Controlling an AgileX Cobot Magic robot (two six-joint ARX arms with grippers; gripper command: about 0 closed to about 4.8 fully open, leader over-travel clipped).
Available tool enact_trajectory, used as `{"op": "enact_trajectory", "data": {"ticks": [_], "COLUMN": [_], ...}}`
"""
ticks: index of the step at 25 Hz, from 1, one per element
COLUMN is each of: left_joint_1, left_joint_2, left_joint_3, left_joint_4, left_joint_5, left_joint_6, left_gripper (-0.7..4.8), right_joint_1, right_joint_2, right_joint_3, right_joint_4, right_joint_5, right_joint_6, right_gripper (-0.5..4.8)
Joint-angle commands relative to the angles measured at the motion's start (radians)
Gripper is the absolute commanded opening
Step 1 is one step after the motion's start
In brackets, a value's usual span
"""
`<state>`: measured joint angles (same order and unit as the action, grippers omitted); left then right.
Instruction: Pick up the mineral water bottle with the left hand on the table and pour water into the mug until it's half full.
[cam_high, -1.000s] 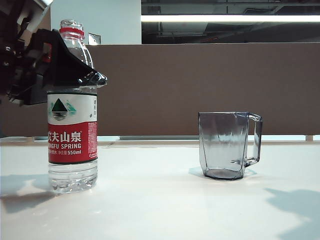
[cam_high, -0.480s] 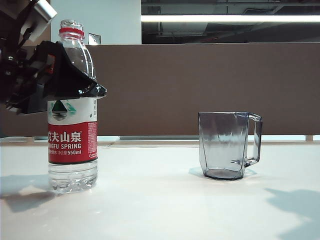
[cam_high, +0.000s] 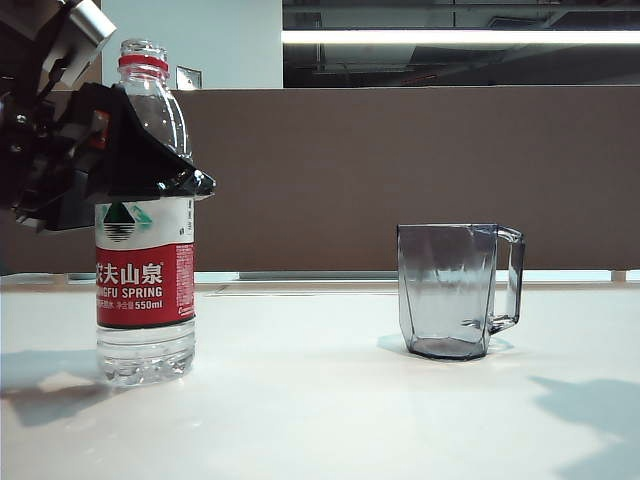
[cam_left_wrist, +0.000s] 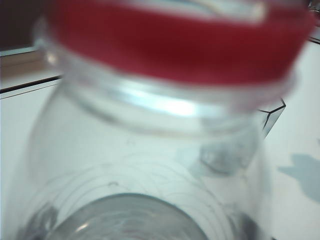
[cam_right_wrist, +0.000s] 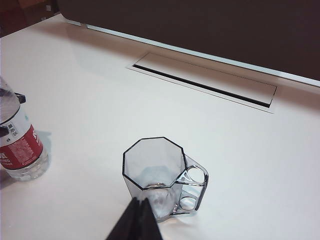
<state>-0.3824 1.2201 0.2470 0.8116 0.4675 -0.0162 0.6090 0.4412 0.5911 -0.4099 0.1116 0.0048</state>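
The mineral water bottle (cam_high: 145, 270) stands upright and uncapped on the left of the white table (cam_high: 320, 420). My left gripper (cam_high: 172, 176) straddles its clear shoulder just above the red-and-white label. The jaws are spread wide, one black finger (cam_high: 190, 180) crosses in front and the other is hidden behind. In the left wrist view the bottle (cam_left_wrist: 150, 150) fills the frame, blurred. The smoky faceted mug (cam_high: 455, 290) stands empty to the right, handle turned away from the bottle. My right gripper (cam_right_wrist: 137, 220) hangs shut short of the mug (cam_right_wrist: 155, 172).
A brown partition (cam_high: 400, 180) runs along the table's far edge. A long cable slot (cam_right_wrist: 205, 82) is set into the tabletop behind the mug. Bare table lies between the bottle (cam_right_wrist: 20, 145) and the mug.
My left gripper has sunk a little down the bottle's shoulder toward the label. Bottle, mug and right arm have stayed put.
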Motion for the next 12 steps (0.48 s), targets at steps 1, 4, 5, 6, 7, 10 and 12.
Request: {"op": "enact_trajectory", "data": {"ticks": [1,4,5,6,7,10,12], "left_joint_1": [-0.002,-0.002,-0.002,-0.002,-0.002,-0.002,-0.002], "left_joint_2": [-0.003,-0.003,-0.003,-0.003,-0.003,-0.003,-0.003], "left_joint_3": [0.003,0.003,0.003,0.003,0.003,0.003,0.003], "left_joint_4": [0.013,0.013,0.013,0.013,0.013,0.013,0.013], "left_joint_5": [0.005,0.005,0.005,0.004,0.004,0.004,0.004], "left_joint_6": [0.005,0.005,0.005,0.005,0.005,0.005,0.005], "left_gripper": [4.79,4.01,3.76,3.2,2.77,1.76,1.74], "right_joint_1": [0.001,0.001,0.001,0.001,0.001,0.001,0.001], "right_joint_2": [-0.001,-0.001,-0.001,-0.001,-0.001,-0.001,-0.001], "right_joint_3": [0.005,0.005,0.005,0.005,0.005,0.005,0.005], "right_joint_4": [0.018,0.018,0.018,0.018,0.018,0.018,0.018], "right_joint_5": [-0.001,-0.001,-0.001,-0.001,-0.001,-0.001,-0.001], "right_joint_6": [0.003,0.003,0.003,0.003,0.003,0.003,0.003], "right_gripper": [-0.02,-0.02,-0.02,-0.02,-0.02,-0.02,-0.02]}}
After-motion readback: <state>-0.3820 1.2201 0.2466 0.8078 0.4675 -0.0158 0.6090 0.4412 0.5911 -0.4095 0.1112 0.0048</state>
